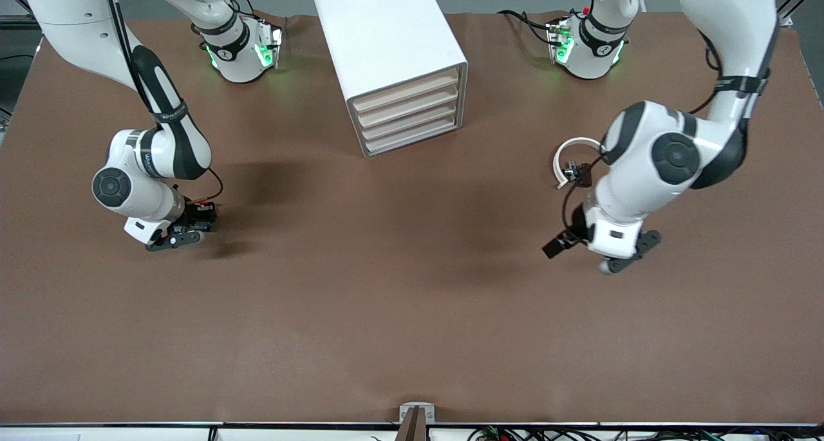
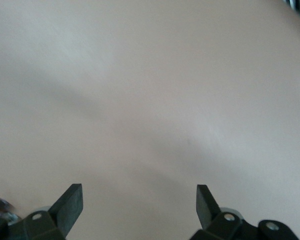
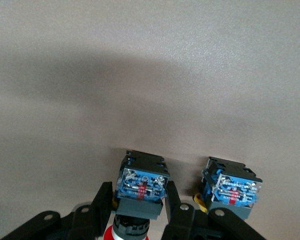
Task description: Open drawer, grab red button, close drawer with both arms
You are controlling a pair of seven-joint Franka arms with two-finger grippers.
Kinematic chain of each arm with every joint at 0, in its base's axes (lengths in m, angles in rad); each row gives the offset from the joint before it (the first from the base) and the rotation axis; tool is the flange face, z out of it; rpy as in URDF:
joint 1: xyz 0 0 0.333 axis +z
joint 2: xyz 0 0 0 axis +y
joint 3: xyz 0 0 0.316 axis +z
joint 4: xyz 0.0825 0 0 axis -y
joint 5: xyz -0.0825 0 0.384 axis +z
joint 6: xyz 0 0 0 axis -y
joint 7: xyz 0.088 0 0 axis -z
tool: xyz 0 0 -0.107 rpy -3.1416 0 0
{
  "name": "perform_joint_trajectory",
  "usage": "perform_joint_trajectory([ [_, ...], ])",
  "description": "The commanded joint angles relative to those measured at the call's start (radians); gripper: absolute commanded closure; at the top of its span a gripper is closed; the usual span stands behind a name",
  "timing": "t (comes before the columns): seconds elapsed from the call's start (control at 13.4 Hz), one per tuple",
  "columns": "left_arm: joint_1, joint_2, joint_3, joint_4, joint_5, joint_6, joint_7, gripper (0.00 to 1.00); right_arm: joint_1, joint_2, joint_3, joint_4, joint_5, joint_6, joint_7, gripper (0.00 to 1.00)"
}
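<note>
The right end effector [image 3: 140,200] sits low over the brown desk [image 1: 399,286] near the right arm's edge, its fingers [image 3: 102,197] pinched on the black-and-blue body of the button [image 3: 141,187], red cap just showing. A second, alike button body [image 3: 231,187] stands just beside it on the desk. The left end effector [image 2: 139,200] hangs over bare desk toward the left arm's edge, fingers spread wide, gripping nothing. The white drawer cabinet [image 1: 393,61] near the desk's base-side edge has all drawers shut. No writing is readable.

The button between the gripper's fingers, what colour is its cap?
Red, on the button; the right wrist view shows it best.
</note>
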Motion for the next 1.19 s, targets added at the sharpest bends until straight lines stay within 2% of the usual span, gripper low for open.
perform_joint_trajectory([
  [0.0,0.074,-0.051,-0.014,0.02,0.092,-0.078,0.067,0.0,-0.024,-0.006,0.017,-0.014,-0.022,0.011,-0.002,0.0],
  [0.15,0.088,-0.103,-0.012,0.02,0.178,-0.124,0.084,0.0,-0.023,-0.014,0.017,-0.011,-0.022,-0.007,0.002,0.0],
  [0.3,0.124,-0.189,-0.015,0.02,0.186,-0.214,0.166,0.0,-0.017,-0.047,0.02,0.001,-0.021,-0.076,0.012,0.0],
  [0.45,0.164,-0.273,-0.017,0.017,0.172,-0.282,0.32,0.0,-0.01,-0.116,0.025,0.038,-0.011,-0.192,0.037,0.0],
  [0.6,0.189,-0.339,-0.014,0.023,0.096,-0.337,0.429,0.0,0.008,-0.179,0.027,0.093,-0.011,-0.323,0.106,0.0],
  [0.75,0.226,-0.381,-0.015,0.052,0.049,-0.402,0.489,0.0,0.016,-0.271,0.027,0.099,-0.011,-0.38,0.122,0.0],
  [0.89,0.214,-0.41,-0.007,0.093,0.04,-0.493,0.524,0.0,0.011,-0.352,0.025,0.111,-0.01,-0.432,0.125,0.0],
  [0.97,0.179,-0.441,0.026,0.092,0.026,-0.53,0.535,0.0,0.008,-0.386,0.024,0.137,-0.008,-0.478,0.125,0.0],
  [1.12,0.038,-0.456,0.173,0.101,0.019,-0.621,0.596,0.0,0.005,-0.422,0.021,0.225,-0.004,-0.62,0.125,0.0],
])
